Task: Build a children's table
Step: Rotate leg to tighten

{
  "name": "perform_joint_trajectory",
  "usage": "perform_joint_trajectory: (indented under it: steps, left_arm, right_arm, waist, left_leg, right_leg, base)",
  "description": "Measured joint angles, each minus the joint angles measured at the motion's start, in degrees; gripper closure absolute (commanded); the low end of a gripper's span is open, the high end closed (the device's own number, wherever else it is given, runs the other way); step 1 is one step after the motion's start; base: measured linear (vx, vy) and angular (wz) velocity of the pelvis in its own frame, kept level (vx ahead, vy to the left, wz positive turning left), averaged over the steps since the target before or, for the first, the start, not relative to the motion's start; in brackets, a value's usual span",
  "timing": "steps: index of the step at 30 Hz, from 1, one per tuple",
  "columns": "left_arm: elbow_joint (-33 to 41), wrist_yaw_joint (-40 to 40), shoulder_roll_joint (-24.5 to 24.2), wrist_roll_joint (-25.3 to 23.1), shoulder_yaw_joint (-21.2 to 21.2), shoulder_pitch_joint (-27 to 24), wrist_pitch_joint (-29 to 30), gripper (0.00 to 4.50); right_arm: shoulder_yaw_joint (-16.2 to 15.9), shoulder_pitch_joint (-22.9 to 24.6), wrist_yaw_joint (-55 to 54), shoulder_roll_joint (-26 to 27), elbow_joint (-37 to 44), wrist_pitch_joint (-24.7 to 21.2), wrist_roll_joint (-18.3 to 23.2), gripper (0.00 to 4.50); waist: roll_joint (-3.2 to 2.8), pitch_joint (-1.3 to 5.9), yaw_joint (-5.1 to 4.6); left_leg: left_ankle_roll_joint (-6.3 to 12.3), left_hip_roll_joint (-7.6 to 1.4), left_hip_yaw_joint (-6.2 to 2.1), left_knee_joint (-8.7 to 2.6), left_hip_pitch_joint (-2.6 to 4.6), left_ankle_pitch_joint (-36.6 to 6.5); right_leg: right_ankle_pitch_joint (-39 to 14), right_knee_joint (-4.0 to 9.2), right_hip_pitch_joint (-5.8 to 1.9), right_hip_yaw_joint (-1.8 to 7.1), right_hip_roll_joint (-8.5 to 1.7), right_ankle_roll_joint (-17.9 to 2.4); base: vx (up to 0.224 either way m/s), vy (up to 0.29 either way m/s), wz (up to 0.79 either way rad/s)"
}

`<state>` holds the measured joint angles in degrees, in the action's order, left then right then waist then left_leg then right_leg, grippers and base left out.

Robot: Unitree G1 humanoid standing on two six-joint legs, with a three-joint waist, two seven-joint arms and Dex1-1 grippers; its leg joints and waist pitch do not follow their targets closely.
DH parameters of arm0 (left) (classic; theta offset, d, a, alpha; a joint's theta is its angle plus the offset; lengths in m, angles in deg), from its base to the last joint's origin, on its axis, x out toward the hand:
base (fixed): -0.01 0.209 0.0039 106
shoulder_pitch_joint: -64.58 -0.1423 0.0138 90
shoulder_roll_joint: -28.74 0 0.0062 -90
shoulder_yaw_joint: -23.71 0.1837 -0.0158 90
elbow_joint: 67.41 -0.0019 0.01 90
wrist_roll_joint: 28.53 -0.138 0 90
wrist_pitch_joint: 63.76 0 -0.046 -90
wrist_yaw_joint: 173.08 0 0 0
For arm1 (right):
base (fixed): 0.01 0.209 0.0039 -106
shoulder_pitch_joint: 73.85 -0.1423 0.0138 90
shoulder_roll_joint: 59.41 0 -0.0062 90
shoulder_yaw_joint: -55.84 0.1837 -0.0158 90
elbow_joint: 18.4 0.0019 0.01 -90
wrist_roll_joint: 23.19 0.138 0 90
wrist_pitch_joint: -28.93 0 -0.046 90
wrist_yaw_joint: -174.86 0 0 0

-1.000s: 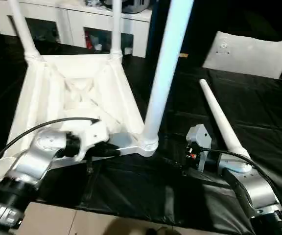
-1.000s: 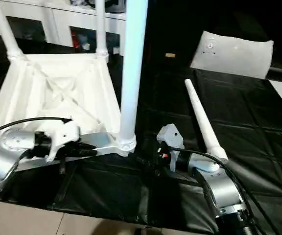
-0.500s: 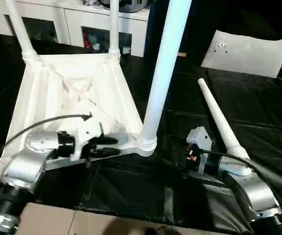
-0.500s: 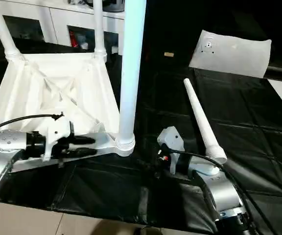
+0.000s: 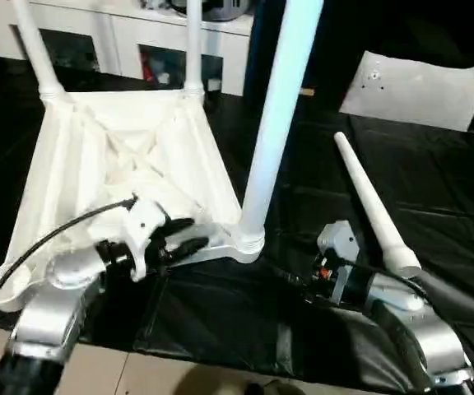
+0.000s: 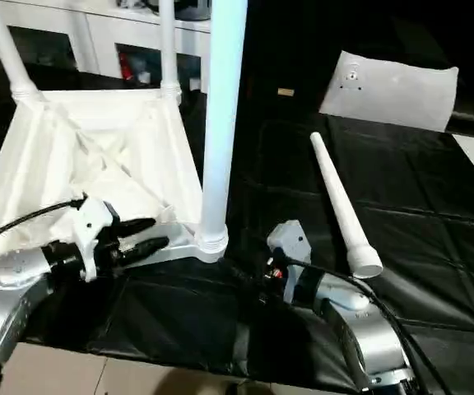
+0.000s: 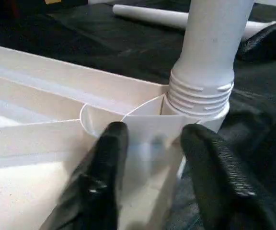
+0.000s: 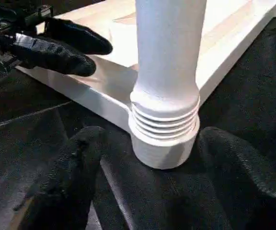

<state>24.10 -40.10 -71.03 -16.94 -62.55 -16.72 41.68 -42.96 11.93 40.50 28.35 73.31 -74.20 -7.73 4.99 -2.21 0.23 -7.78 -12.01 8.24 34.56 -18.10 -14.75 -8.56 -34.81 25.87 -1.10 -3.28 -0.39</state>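
Since the earlier frame, the left gripper (image 5: 189,234) has been drawn back and opened; its fingers (image 7: 104,163) now straddle the rim of the upturned table (image 5: 130,156). Just ahead stands a fitted leg (image 5: 270,123). The right gripper (image 8: 147,158) is spread around that leg's socket (image 8: 164,139). A loose leg (image 5: 373,210) lies beyond it.

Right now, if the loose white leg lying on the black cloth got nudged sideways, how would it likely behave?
The loose leg is a round tapered tube lying flat, so it would probably roll, curving toward its narrow tip. It looks like stiff, hollow plastic, likely light. The creased black cloth may slow it.
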Motion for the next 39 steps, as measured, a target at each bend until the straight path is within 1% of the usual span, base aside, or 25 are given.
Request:
perform_joint_trajectory:
  steps: [2,5,7,9,12,14,16,18,20,21,25,30,31,34,36,37,39]
  left_arm:
    - [1.1,0.4,0.4,0.0,0.3,-0.3,0.5,2.63]
    - [2.4,0.6,0.5,0.0,1.3,-0.3,1.8,2.63]
    - [2.5,-0.1,0.3,0.1,1.9,-0.3,2.3,2.35]
    - [1.9,-1.2,-0.7,-0.2,3.4,0.6,2.3,2.25]
    - [-0.3,-2.5,-1.4,-1.5,4.3,2.3,2.0,1.96]
    - [-1.0,-3.1,-2.0,-1.9,4.8,2.9,2.0,1.86]
    - [-2.6,-4.2,-2.8,-2.5,6.1,4.3,2.0,1.76]
    - [-4.0,-4.7,-3.1,-3.3,6.5,5.7,2.1,1.53]
    - [-5.2,-5.4,-3.5,-3.6,6.9,6.9,2.4,1.45]
    - [-6.6,-6.2,-3.9,-3.9,7.7,8.2,2.8,1.44]
    - [-11.3,-8.7,-4.4,-4.4,8.7,12.5,4.2,1.44]
    - [-13.5,-12.1,-5.1,-4.3,9.3,14.2,5.1,1.44]
    - [-13.9,-12.7,-5.1,-4.3,9.8,14.3,5.3,1.73]
    - [-14.7,-14.0,-5.1,-4.3,10.5,15.3,5.6,1.80]
    - [-15.0,-15.0,-5.3,-4.3,10.8,16.0,5.7,2.13]
    - [-15.0,-15.3,-5.3,-4.3,10.9,16.1,5.7,2.13]
    - [-15.0,-15.3,-5.3,-4.4,11.2,16.1,5.7,2.28]
  right_arm:
    - [0.0,0.0,-0.4,0.0,0.5,-0.1,0.0,1.52]
    - [0.0,0.1,-0.9,0.0,0.6,-1.2,0.0,1.52]
    - [0.0,0.1,-0.7,0.0,0.6,-1.5,0.2,1.27]
    - [-0.1,0.1,-0.7,-0.3,0.6,-1.4,0.1,1.16]
    - [-0.1,0.1,-0.7,-0.4,0.6,-1.1,-0.1,0.82]
    - [-0.2,0.1,-0.7,-0.5,0.6,-0.8,-0.3,0.72]
    - [-0.3,0.1,-0.4,-0.6,0.6,-0.4,-0.3,0.49]
    - [-0.4,0.1,0.2,-0.8,0.6,-0.7,0.0,0.33]
    - [-0.5,0.1,0.7,-1.0,0.7,-1.1,0.1,0.18]
    - [-0.6,0.1,0.7,-1.1,0.7,-1.1,-0.1,0.08]
    - [-0.8,-0.2,0.2,-1.3,0.7,-1.3,-0.5,0.08]
    - [-0.9,-0.2,0.8,-2.2,0.7,-1.8,-0.5,0.08]
    - [-0.9,-0.2,0.8,-2.2,0.7,-1.8,-0.5,0.00]
    - [-0.9,-0.2,0.8,-2.3,0.7,-2.0,-0.5,0.00]
    - [-0.9,-0.3,0.8,-2.4,0.7,-2.0,-0.5,0.00]
    - [-0.9,-0.3,0.7,-2.5,0.7,-2.1,-0.6,0.00]
    - [-0.9,-0.3,0.6,-2.8,0.7,-2.3,-0.6,0.00]
  waist:
    - [0.00,0.00,-0.02]
    - [0.00,0.00,-0.01]
    - [0.00,0.00,-0.03]
    - [0.00,0.00,-0.02]
    - [-0.01,0.00,-0.05]
    - [-0.01,0.00,-0.11]
    - [0.00,0.00,-0.05]
    - [0.00,0.00,-0.04]
    - [0.00,0.00,-0.04]
    - [0.00,0.00,-0.02]
    - [0.00,0.00,-0.02]
    - [-0.01,0.00,-0.04]
    - [-0.02,0.00,0.01]
    - [-0.02,0.00,0.02]
    - [-0.02,0.00,0.03]
    - [-0.02,0.00,0.04]
    - [-0.02,0.00,-0.01]
  left_leg:
    - [0.00,0.00,0.00,0.00,0.00,0.0]
    - [0.00,0.00,-0.01,0.00,0.00,0.0]
    - [0.00,0.00,-0.01,-0.01,-0.01,0.0]
    - [0.00,0.00,-0.01,-0.01,-0.01,0.0]
    - [0.00,0.00,-0.01,-0.01,-0.01,0.0]
    - [0.00,0.00,-0.01,-0.01,0.00,0.0]
    - [0.00,0.00,-0.01,-0.01,0.00,0.0]
    - [0.01,0.01,-0.01,-0.01,-0.01,0.0]
    - [0.09,0.01,-0.01,-0.01,-0.01,0.1]
    - [0.09,0.01,-0.01,-0.01,-0.01,0.1]
    - [0.10,0.01,-0.01,0.00,0.00,0.1]
    - [0.26,0.01,0.00,-0.01,0.00,0.2]
    - [0.26,0.01,0.00,0.00,0.00,0.2]
    - [0.24,0.02,0.00,0.01,-0.01,0.2]
    - [0.21,0.02,-0.01,0.02,0.00,0.2]
    - [0.21,0.02,-0.01,0.02,0.00,0.2]
    - [0.21,0.01,-0.01,0.02,0.00,0.2]
  right_leg:
    - [0.0,0.00,0.00,0.01,0.00,0.0]
    - [0.0,0.00,0.00,0.00,0.00,0.0]
    - [0.0,0.00,0.00,0.00,0.00,0.0]
    - [0.0,0.00,0.00,0.00,0.00,0.0]
    - [0.0,0.00,0.00,0.00,0.00,0.0]
    - [0.0,0.00,0.00,0.00,0.00,0.0]
    - [0.0,0.00,0.00,0.00,0.00,0.0]
    - [0.0,0.00,0.00,0.00,0.00,0.0]
    - [0.0,0.00,0.00,0.00,0.00,0.0]
    - [0.0,0.00,0.00,0.00,0.00,0.0]
    - [0.0,-0.02,0.00,0.01,0.00,0.0]
    - [0.2,-0.04,0.00,0.00,0.00,-0.3]
    - [0.2,-0.04,0.00,0.00,0.00,-0.3]
    - [0.2,-0.04,0.00,0.01,-0.01,-0.4]
    - [0.2,-0.04,0.00,0.01,-0.01,-0.4]
    - [0.2,-0.04,0.00,0.01,-0.01,-0.4]
    - [0.2,-0.04,0.00,0.01,-0.01,-0.4]
  base:
    - [0.000,0.000,0.00]
    - [0.000,0.000,0.00]
    - [0.000,0.000,0.00]
    - [0.000,0.000,0.00]
    - [0.000,0.000,0.00]
    - [0.000,0.000,0.00]
    - [0.000,0.000,0.00]
    - [0.000,0.000,0.00]
    - [0.000,0.000,0.00]
    - [0.000,0.000,0.00]
    - [0.000,0.000,0.00]
    - [0.000,0.000,0.00]
    - [0.000,0.000,0.00]
    - [0.000,0.000,0.00]
    - [0.000,0.000,0.00]
    - [0.000,0.000,0.00]
    - [0.000,0.000,0.00]
